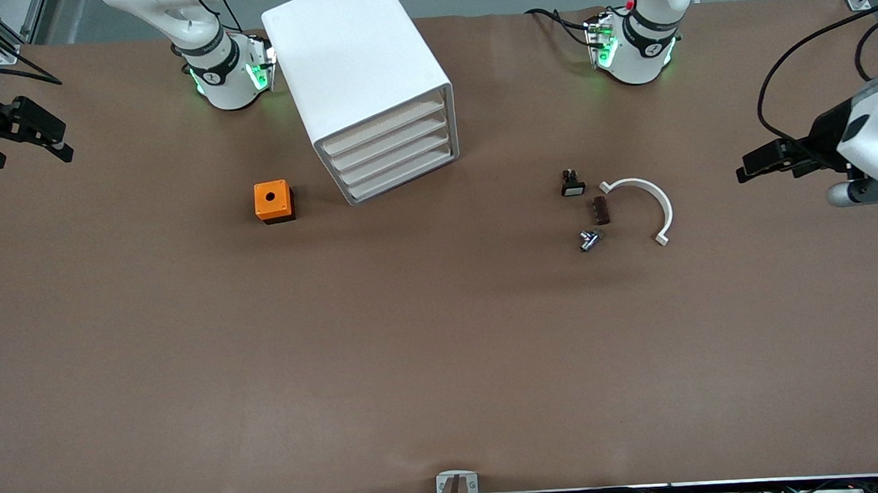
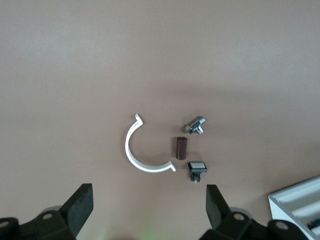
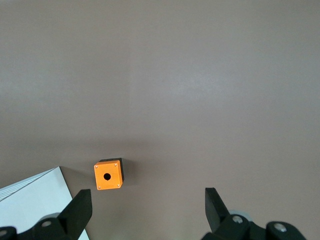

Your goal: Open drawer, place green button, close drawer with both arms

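Observation:
The white cabinet (image 1: 358, 63) stands between the arm bases, and its four drawers (image 1: 392, 150) are all shut. A corner of it shows in the left wrist view (image 2: 300, 200) and in the right wrist view (image 3: 35, 200). No green-capped button shows in any view. My left gripper (image 1: 752, 166) hangs open and empty at the left arm's end of the table; in its own view (image 2: 149, 205) it is apart from the small parts. My right gripper (image 1: 54, 139) is open and empty at the right arm's end, as its own view (image 3: 147, 210) shows.
An orange box with a hole (image 1: 273, 201) (image 3: 108, 175) sits beside the cabinet. Toward the left arm's end lie a black piece with a white face (image 1: 572, 185) (image 2: 197, 168), a brown block (image 1: 601, 210), a silvery fitting (image 1: 589, 240) and a white arc (image 1: 643, 202) (image 2: 142, 150).

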Motion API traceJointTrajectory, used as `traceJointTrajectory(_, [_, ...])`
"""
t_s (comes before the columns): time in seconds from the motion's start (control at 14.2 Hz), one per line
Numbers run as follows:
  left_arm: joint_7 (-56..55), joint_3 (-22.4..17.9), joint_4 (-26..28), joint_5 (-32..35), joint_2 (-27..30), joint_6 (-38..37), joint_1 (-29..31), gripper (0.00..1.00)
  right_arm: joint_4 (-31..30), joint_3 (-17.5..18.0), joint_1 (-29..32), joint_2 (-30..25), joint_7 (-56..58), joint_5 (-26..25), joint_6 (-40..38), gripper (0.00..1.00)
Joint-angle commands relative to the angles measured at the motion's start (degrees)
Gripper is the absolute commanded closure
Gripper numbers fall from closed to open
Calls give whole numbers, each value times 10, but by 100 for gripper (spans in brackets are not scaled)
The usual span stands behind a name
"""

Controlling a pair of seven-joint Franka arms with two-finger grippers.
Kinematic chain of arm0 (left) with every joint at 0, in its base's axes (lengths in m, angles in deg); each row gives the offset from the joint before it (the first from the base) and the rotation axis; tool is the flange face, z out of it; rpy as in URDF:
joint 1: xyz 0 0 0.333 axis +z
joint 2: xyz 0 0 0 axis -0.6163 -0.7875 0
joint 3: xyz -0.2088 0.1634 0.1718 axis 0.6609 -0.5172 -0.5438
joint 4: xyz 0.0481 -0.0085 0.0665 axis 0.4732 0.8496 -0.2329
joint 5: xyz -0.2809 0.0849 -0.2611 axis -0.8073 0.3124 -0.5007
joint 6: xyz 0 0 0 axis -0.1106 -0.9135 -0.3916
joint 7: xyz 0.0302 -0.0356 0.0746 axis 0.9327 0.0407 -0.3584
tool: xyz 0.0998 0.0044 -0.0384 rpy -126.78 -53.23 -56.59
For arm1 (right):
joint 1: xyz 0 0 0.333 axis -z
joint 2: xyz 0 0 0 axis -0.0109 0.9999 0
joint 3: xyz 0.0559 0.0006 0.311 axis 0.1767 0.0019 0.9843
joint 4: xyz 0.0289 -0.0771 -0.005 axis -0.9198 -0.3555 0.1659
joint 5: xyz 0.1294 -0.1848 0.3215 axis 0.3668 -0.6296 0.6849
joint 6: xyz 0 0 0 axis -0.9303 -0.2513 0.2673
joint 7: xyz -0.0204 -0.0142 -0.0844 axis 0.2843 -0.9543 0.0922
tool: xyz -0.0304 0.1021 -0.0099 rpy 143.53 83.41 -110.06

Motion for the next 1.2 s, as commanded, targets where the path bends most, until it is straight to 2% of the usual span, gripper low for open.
traceJointTrajectory(0.0, [7, -21, 76, 13, 36, 66, -25, 1, -15, -3, 0, -15, 8, 5, 7, 0])
traceJointTrajectory(0.14, [7, -21, 106, 14, 34, 107, -25, 1, -13, -3, 1, -14, 7, 5, 6, 0])
traceJointTrajectory(0.35, [7, -19, 103, 41, 26, 124, -22, 1, -11, -3, 1, -14, 6, 5, -3, 0])
traceJointTrajectory(0.49, [7, -18, 73, 50, 3, 128, -21, 1, 3, -3, 1, -11, 5, 5, -19, 0])
traceJointTrajectory(0.78, [5, -17, 6, 51, -5, 124, -24, 1, 38, -1, -2, 7, 0, 5, -39, 0])
traceJointTrajectory(1.13, [5, -16, -115, 52, -27, 20, -28, 1, 43, -2, 3, 23, -1, 5, -49, 0])
